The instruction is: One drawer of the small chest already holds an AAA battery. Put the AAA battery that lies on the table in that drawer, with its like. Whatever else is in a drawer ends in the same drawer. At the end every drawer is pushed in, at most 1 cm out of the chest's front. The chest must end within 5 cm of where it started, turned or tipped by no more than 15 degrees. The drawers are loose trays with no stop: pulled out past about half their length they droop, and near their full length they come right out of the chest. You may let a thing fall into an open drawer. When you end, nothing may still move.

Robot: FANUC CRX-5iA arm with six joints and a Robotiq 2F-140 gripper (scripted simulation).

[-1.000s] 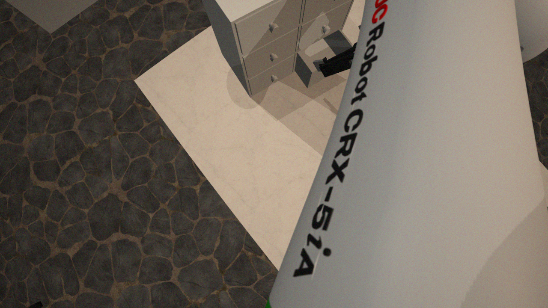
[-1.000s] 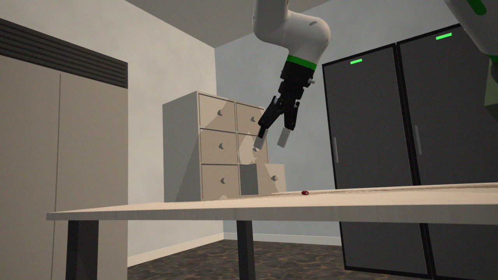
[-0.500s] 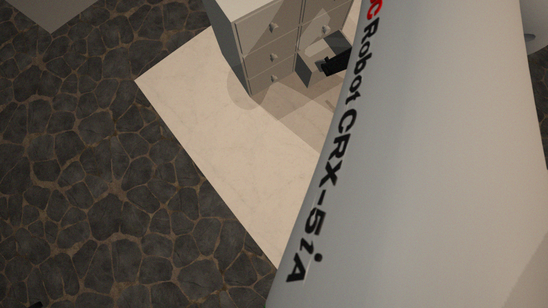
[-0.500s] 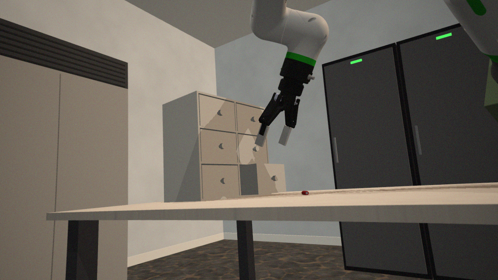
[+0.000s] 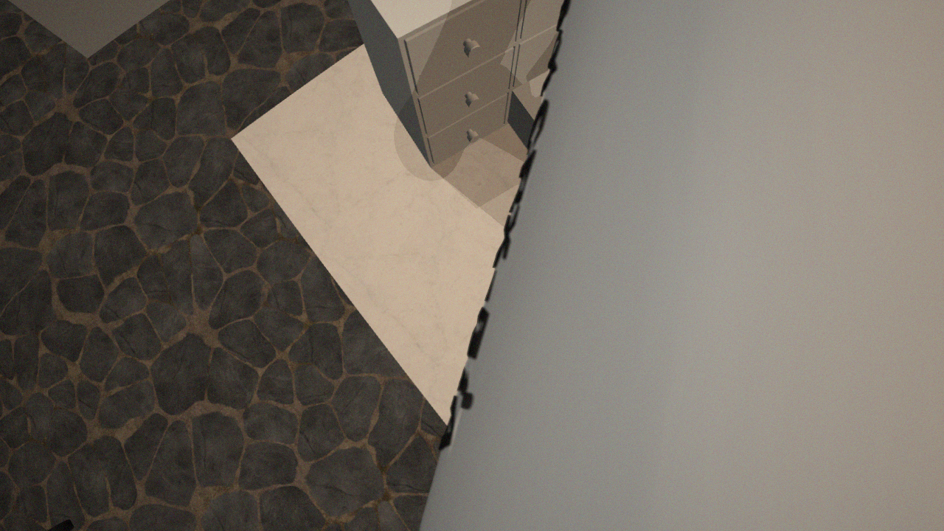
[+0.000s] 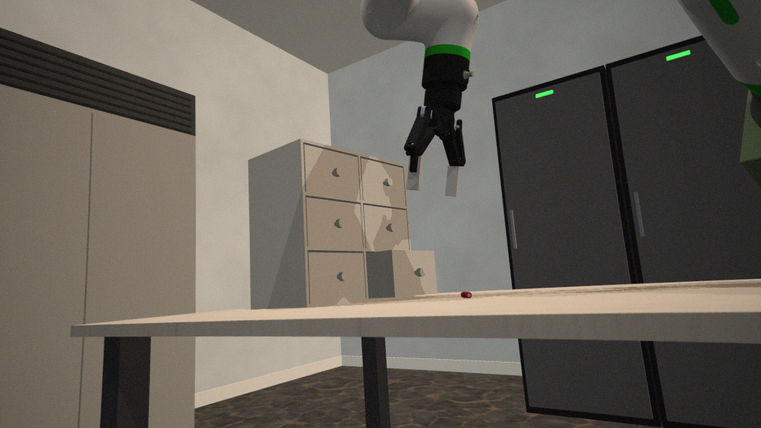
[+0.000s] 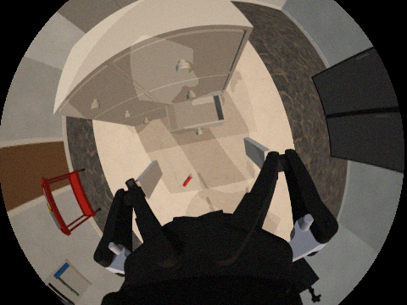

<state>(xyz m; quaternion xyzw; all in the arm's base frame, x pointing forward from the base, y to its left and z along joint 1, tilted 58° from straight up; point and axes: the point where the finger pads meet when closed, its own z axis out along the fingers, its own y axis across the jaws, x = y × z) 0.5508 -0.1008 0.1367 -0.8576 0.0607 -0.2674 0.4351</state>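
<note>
Black gripper [image 6: 431, 183], jaws wide and empty, hangs at upper centre above small red cylindrical battery [image 6: 466, 294] beside beige 6-drawer chest [image 6: 276, 213], lower-right drawer [image 6: 417, 272] pulled out.

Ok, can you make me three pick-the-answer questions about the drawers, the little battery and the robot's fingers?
1. Where does the battery lie?
A. on the table
B. on top of the chest
C. between the fingers

2. How many drawer fronts does the chest show?
A. four
B. six
C. nine

3. Which drawer is pulled out?
A. top left
B. middle left
C. bottom right

Answers:
1. A: the small red battery rests on the table, just past the open drawer.
2. B: the exterior view shows two columns of three.
3. C: only the bottom right drawer juts out; the gripper hangs above, fingers wide open and empty.
</note>
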